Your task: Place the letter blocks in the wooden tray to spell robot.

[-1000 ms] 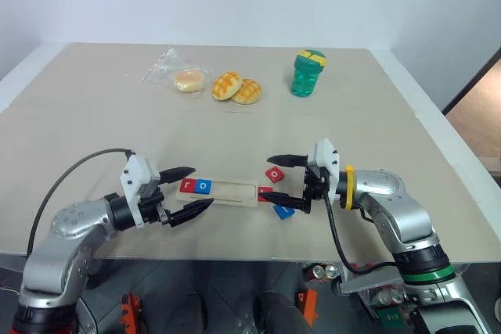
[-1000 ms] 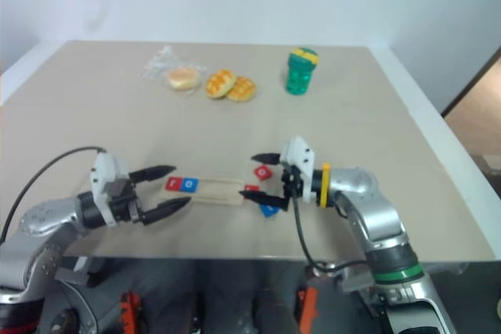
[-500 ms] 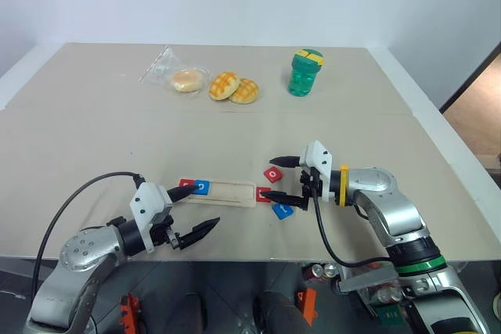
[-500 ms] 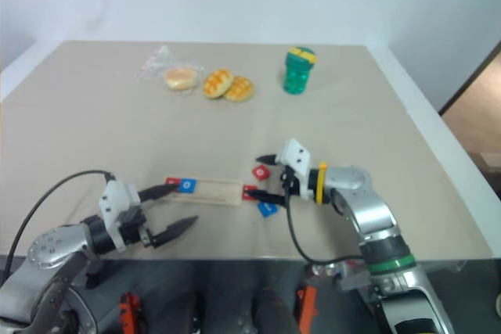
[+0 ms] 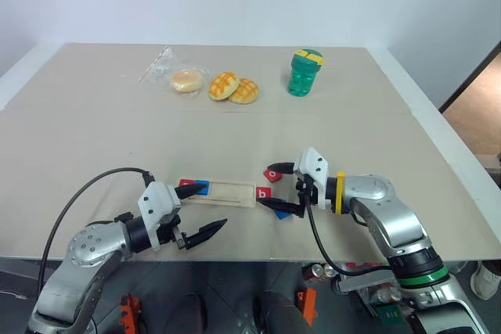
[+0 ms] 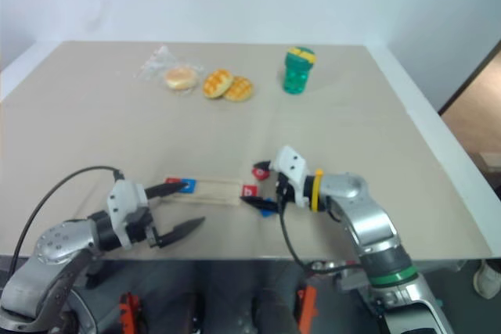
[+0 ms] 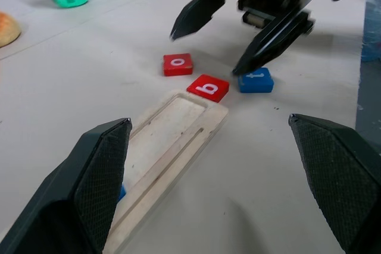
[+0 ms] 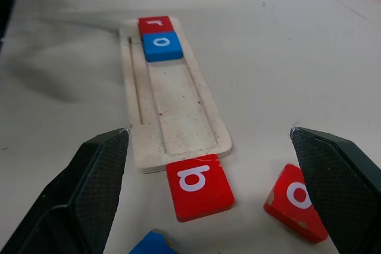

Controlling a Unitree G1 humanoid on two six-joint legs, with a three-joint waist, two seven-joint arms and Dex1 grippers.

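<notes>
The matte beige worktop (image 5: 94, 123) carries the pale, grooved wooden tray (image 8: 178, 117), flat red r (image 8: 156, 24) and blue o (image 8: 162, 46) squares inside. Red b (image 8: 199, 186) touches its end. My left fingers (image 5: 205, 208) and right fingers (image 5: 275, 186) are spread, empty.

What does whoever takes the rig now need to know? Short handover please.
Left gripper: open, empty, at the tray's left end.
Right gripper: open, empty, over the loose blocks by the tray's right end.
Wooden tray: red r and blue o seated at one end, the rest bare.
Loose on the table: red b touching the tray's open end, red o beside it, tilted, blue t nearby.
Done: r, o. Left: b, o, t, in that order.
</notes>
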